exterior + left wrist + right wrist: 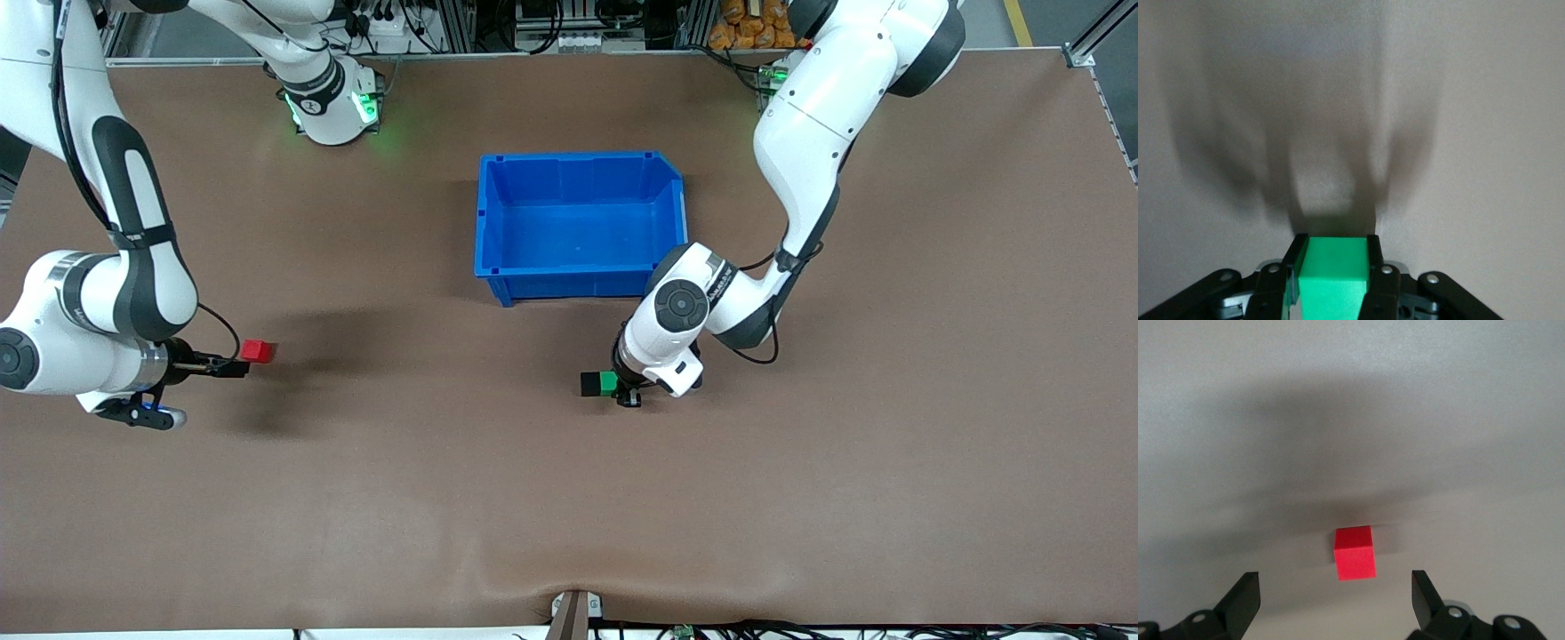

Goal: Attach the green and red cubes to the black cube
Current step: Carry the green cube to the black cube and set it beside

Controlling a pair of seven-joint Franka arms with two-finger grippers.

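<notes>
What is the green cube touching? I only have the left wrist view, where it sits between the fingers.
Observer: In the front view the green cube sits flush against a black cube, in the shut left gripper.
Operator: Where is the red one?
Observer: The red cube lies on the table toward the right arm's end, unheld.
Operator: And the right gripper?
Observer: The right gripper hovers open by the red cube, fingers clear of it.
</notes>
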